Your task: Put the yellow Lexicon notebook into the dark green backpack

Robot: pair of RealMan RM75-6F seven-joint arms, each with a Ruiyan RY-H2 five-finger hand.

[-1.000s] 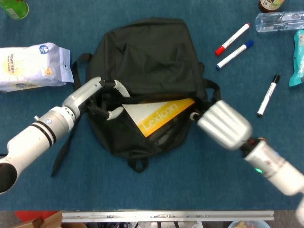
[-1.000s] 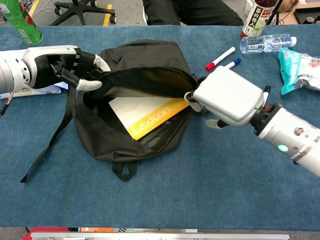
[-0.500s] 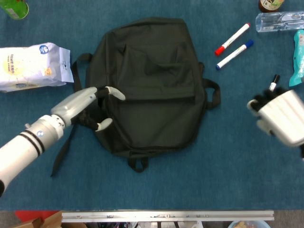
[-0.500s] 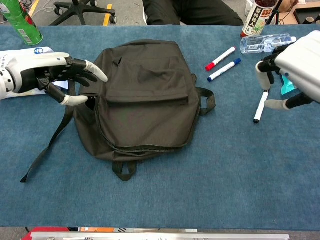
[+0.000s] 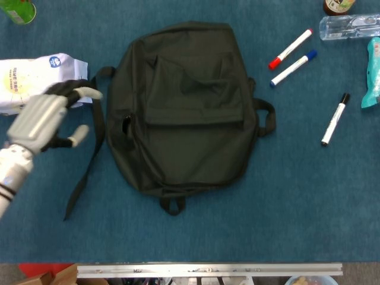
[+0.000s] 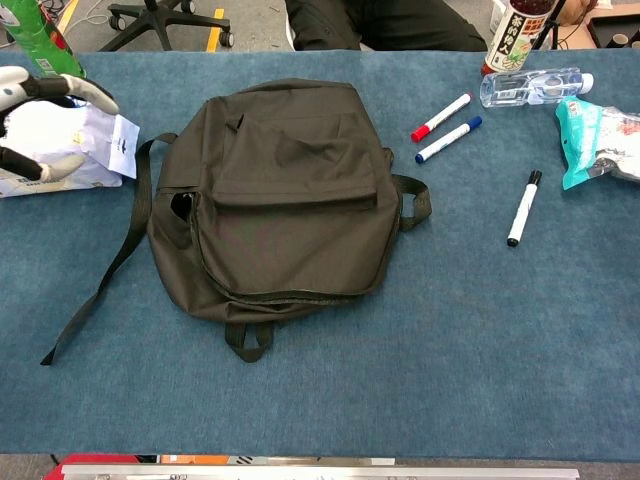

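Observation:
The dark green backpack [image 5: 184,107] [image 6: 285,195] lies flat in the middle of the blue table, its flap down over the opening. No yellow Lexicon notebook shows in either view. My left hand [image 5: 44,116] [image 6: 35,125] hovers to the left of the bag, over the white packet, apart from the bag, fingers spread and holding nothing. My right hand is out of both views.
A white packet of wipes lies at the left, a green bottle [image 6: 40,45] behind it. Red [image 5: 291,48], blue [image 5: 294,68] and black [image 5: 335,119] markers lie right of the bag. A clear bottle [image 6: 530,87] and a teal packet [image 6: 600,135] sit far right. The bag's strap [image 6: 95,290] trails front left.
The bag's flap dropped over the notebook, hiding it. My left hand let go of the flap and drew back to the left. My right hand pulled away to the right and left the views.

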